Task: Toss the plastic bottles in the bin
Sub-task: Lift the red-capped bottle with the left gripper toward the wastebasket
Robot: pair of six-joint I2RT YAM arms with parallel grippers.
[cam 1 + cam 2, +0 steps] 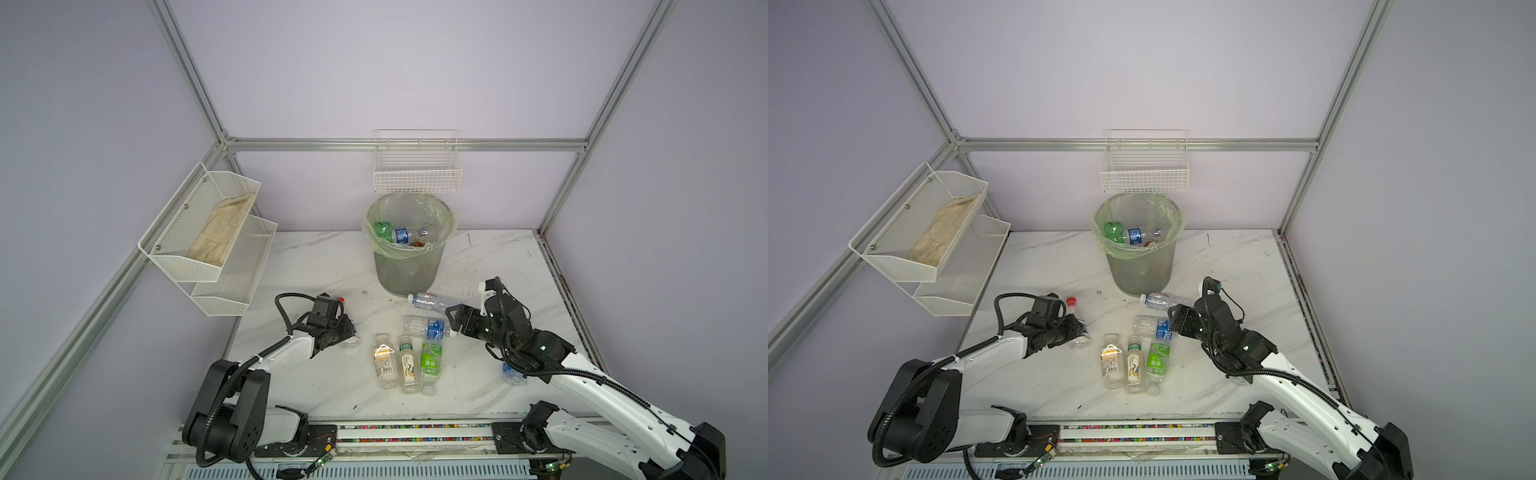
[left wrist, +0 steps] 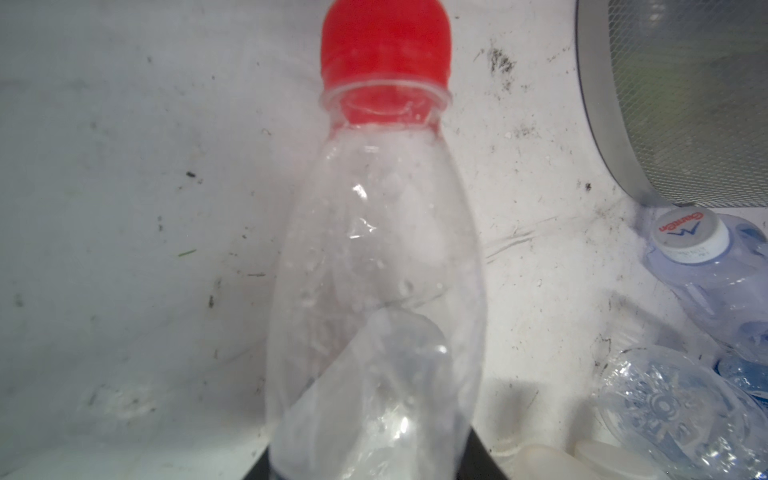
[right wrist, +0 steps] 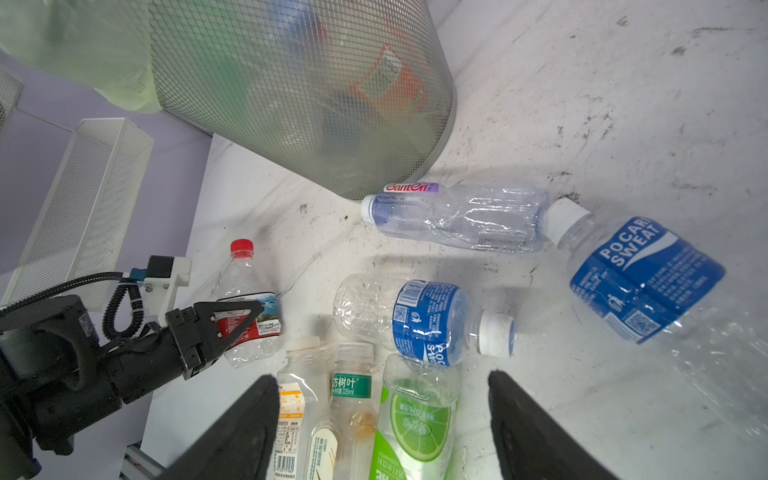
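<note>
My left gripper [image 1: 348,332] is closing on a clear red-capped bottle [image 2: 374,257] lying on the table at the left; its cap [image 1: 1072,301] points away. My right gripper [image 3: 382,382] hangs open over a blue-labelled bottle [image 1: 428,326], holding nothing. A crushed clear bottle [image 1: 432,300] lies at the foot of the bin [image 1: 399,270], a round grey basket with a pale green liner and several bottles inside. Three upright-labelled bottles [image 1: 408,365] lie side by side in the middle front. Another blue-labelled bottle [image 3: 644,278] lies under my right arm.
A white mesh two-tier shelf [image 1: 216,232] with a cloth in it hangs on the left wall. A white wire basket [image 1: 417,172] hangs on the back wall above the bin. The arms' rail [image 1: 415,432] runs along the table's front edge.
</note>
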